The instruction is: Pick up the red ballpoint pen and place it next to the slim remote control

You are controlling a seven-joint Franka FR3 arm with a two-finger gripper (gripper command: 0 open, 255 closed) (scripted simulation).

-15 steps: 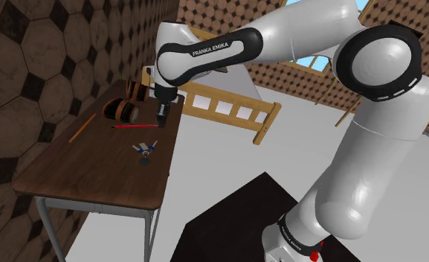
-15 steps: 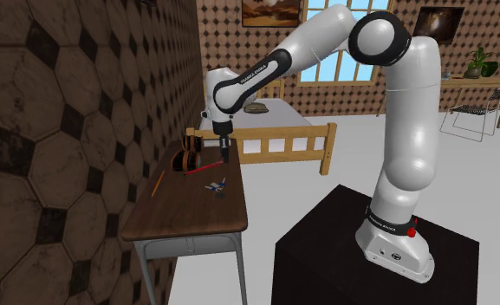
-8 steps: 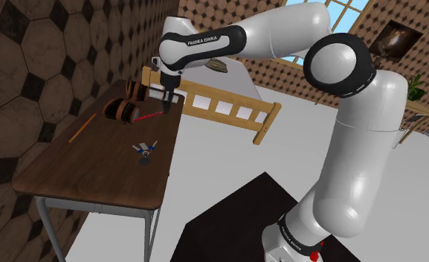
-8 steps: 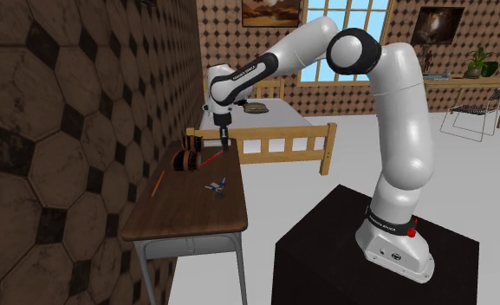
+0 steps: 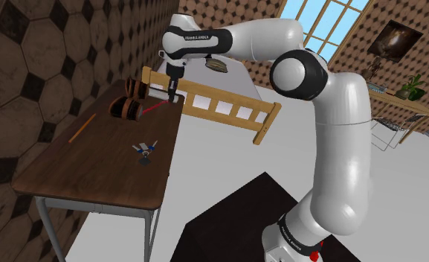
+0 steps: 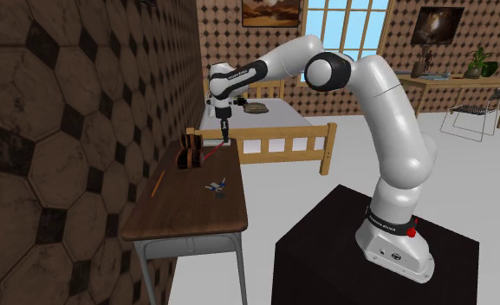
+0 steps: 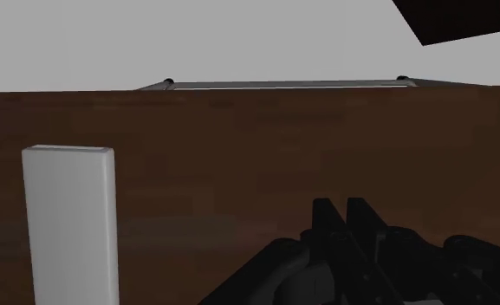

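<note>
The black stand [image 5: 227, 223] sits nearest, at six o'clock in the shoulder view. At ten o'clock from it stands the dark wood table [image 5: 79, 175]. A small blue-grey toy [image 5: 143, 149] lies mid-table. An orange pencil [image 5: 82, 127] lies at ten o'clock from the toy, near the wall-side edge. Farther on, at eleven o'clock from the toy, a brown round object [image 5: 123, 109] rests on the table's far end. At three o'clock from that object hangs the gripper [image 5: 172, 97], its fingers [image 7: 324, 223] drawn almost together and pinching one end of the red pen [image 5: 156, 107]. The pen slants toward eight o'clock from the gripper, its free end close to the brown object. I cannot tell whether it touches the table. In the wrist view a white remote [image 7: 70, 225] lies flat on the table, apart from the fingers. Beyond the table stands a wooden bed frame [image 5: 227, 110], with a window [image 5: 320, 18] at one o'clock.
</note>
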